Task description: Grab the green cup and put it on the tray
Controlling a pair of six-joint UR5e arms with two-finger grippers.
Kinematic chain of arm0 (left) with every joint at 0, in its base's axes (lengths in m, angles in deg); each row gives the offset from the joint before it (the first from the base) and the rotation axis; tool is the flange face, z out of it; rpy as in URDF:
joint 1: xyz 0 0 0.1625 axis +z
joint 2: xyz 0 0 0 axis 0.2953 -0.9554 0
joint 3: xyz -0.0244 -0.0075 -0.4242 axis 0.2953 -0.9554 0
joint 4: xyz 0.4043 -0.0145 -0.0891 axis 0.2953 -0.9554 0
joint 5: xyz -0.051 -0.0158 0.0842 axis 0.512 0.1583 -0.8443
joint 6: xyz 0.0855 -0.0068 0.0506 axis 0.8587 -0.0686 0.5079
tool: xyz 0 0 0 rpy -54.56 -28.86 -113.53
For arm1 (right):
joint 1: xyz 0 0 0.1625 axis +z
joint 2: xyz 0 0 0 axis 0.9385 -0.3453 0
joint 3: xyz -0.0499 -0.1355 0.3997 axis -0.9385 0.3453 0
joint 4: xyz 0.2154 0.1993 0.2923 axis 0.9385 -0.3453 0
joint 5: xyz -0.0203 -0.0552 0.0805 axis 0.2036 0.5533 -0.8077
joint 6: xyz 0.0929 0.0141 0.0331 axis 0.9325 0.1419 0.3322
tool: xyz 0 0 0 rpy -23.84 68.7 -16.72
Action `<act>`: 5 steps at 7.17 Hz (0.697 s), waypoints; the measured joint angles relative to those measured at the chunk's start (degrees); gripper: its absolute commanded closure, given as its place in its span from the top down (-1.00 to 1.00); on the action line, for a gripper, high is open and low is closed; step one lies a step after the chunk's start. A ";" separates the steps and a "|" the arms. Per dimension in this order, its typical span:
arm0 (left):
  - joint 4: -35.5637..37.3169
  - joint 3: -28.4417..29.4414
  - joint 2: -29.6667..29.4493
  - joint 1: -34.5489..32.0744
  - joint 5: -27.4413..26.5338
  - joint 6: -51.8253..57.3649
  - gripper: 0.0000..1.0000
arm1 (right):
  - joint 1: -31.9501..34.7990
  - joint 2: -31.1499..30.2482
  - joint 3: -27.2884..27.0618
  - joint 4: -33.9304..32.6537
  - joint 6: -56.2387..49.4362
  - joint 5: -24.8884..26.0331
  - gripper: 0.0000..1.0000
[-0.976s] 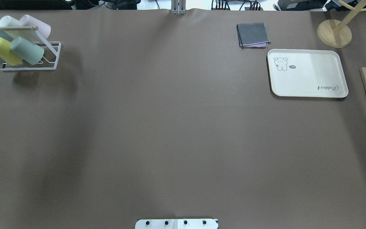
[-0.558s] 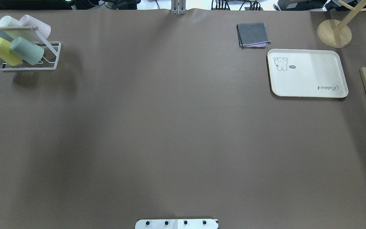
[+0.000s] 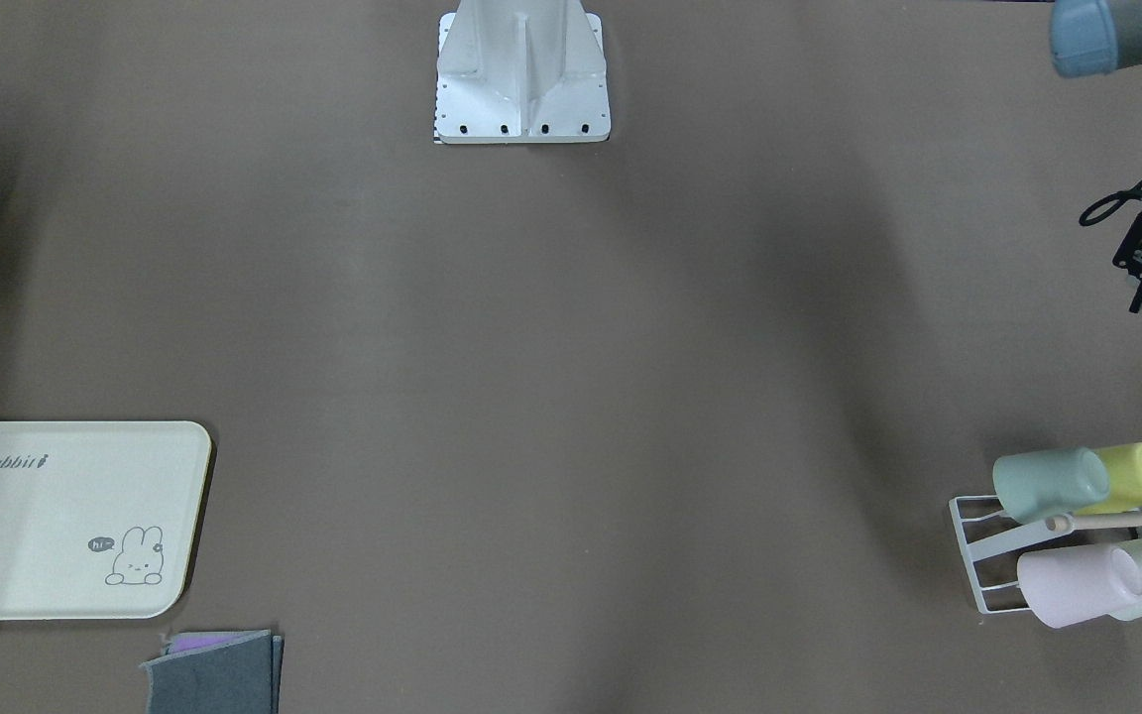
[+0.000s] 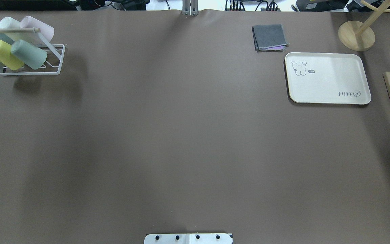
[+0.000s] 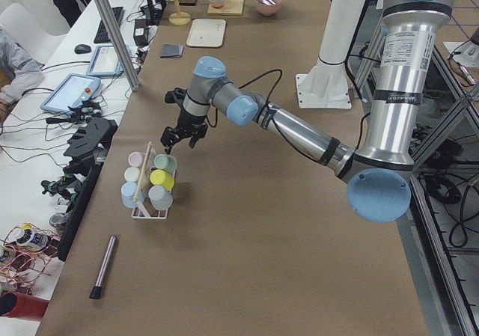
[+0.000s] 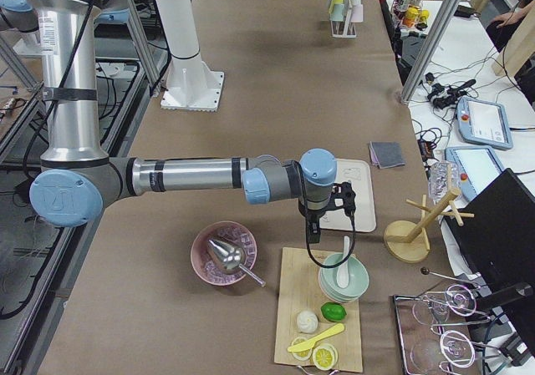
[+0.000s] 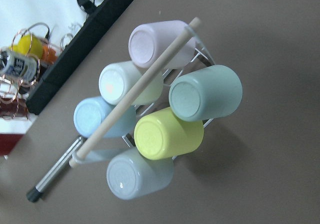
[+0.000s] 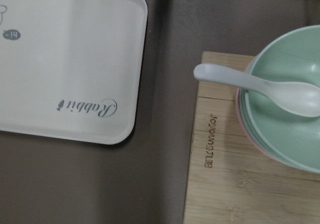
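Overhead, the green cup (image 4: 29, 54) stood upside down in a white wire rack (image 4: 58, 56) at the table's far left corner, pressed against a yellow cup (image 4: 5, 54). The tray (image 4: 330, 79) sat well apart on the far right, printed "Rabbit", with a bunny and a "hi" bubble.

From the front, the green cup (image 3: 1049, 483) was the rack's outermost cup, base pointing away from the table's middle, and the tray's (image 3: 65, 516) lettering read upright.

From the left end, the left gripper (image 5: 182, 138) hung just above the rack; its jaws were spread wide.

From the right end, the right gripper (image 6: 310, 231) pointed down between the tray and a wooden board (image 6: 322, 308); its jaw state cannot be told.

The left wrist camera looked at the cups' bases, the green cup (image 7: 205, 94) touching the yellow one.

The right wrist camera showed "Rabbit" on the tray (image 8: 75, 59); the board's burnt-in word was not surely readable.
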 measured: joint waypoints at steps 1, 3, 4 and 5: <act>-0.08 -0.17 -1.59 3.66 -6.99 7.95 0.96 | -0.97 0.52 3.25 5.45 3.84 -0.01 0.99; -0.06 -0.39 -3.00 15.02 -26.16 19.23 0.96 | -2.31 2.32 11.48 17.46 10.58 -0.01 0.99; -0.02 -0.33 -3.04 21.89 -37.09 24.82 0.96 | -3.75 3.77 12.70 20.03 15.86 -0.03 0.99; 0.03 0.35 -2.82 27.86 -45.42 30.03 0.95 | -5.42 5.22 12.80 20.96 20.46 -0.01 0.99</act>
